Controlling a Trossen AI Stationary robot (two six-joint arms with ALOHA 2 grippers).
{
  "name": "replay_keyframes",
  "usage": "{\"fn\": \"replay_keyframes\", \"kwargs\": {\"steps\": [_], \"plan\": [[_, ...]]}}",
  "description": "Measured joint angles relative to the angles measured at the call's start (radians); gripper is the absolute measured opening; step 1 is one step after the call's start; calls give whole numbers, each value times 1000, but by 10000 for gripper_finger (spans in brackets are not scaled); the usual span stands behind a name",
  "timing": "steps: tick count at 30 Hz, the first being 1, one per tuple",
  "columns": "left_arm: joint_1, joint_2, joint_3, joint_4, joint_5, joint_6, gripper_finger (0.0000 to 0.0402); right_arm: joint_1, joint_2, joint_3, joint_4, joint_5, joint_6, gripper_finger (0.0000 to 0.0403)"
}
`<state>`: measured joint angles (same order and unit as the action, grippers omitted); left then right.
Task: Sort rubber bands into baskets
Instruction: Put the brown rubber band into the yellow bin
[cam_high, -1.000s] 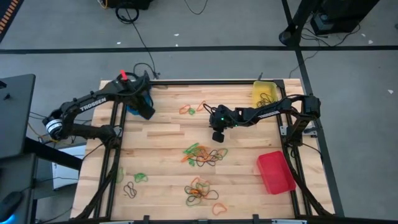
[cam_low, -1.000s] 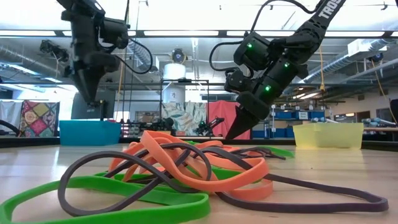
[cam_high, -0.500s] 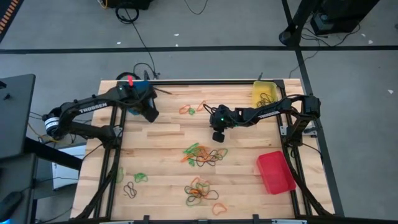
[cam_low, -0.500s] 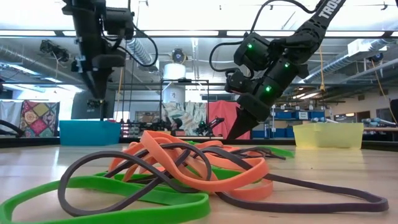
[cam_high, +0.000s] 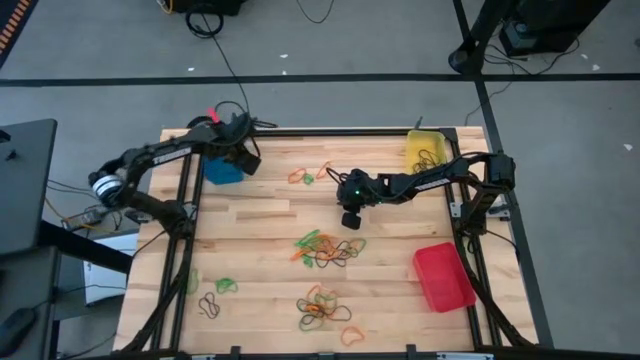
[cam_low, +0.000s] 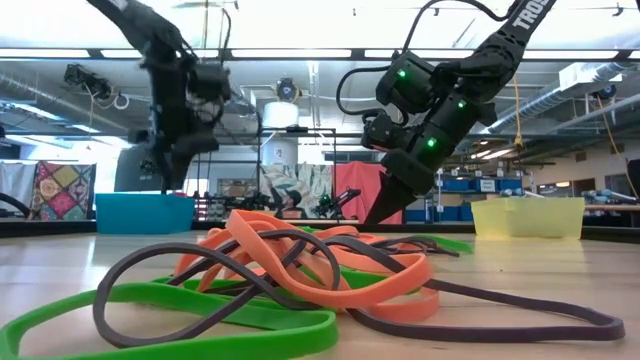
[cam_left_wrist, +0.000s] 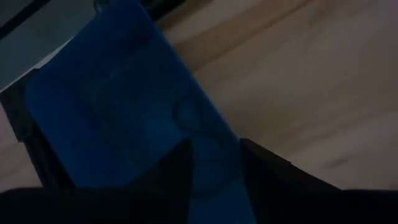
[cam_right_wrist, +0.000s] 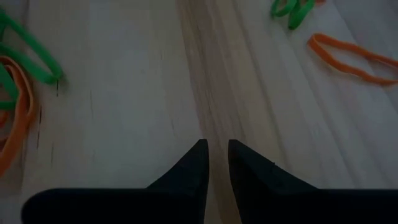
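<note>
Rubber bands in orange, green and dark lie in loose piles on the wooden table: a centre pile (cam_high: 328, 248), a near pile (cam_high: 322, 308) and a few at the far side (cam_high: 305, 176). My left gripper (cam_high: 248, 160) is open above the right end of the blue basket (cam_high: 222, 168), which fills the left half of the left wrist view (cam_left_wrist: 118, 106) with a faint dark loop (cam_left_wrist: 186, 116) showing on it. My right gripper (cam_high: 350, 218) hangs slightly open and empty, pointing down, just above bare wood (cam_right_wrist: 214, 144) on the far side of the centre pile.
The yellow basket (cam_high: 425, 150), holding dark bands, stands at the far right corner. The red basket (cam_high: 443, 277) stands at the near right. Green (cam_high: 225, 286) and dark (cam_high: 208, 306) bands lie near the left front. Bare wood lies between the piles.
My left gripper has swung toward the table's far edge and a little right, turning as it went, and now hangs over the blue basket's right end. My right gripper has kept still.
</note>
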<state>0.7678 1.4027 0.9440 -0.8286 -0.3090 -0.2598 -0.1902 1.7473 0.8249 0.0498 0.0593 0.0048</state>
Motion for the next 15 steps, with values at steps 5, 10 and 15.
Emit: {"fn": "replay_keyframes", "kwargs": {"steps": [5,10,15], "plan": [[94,128,0,18,87,51,135,0,0,0,-2,0,-7,75],[149,185,0,17,93,76,135,-1,0,0,-2,0,-14,75],[168,187,0,15,95,110,135,-1,0,0,-1,0,-32,75]]}}
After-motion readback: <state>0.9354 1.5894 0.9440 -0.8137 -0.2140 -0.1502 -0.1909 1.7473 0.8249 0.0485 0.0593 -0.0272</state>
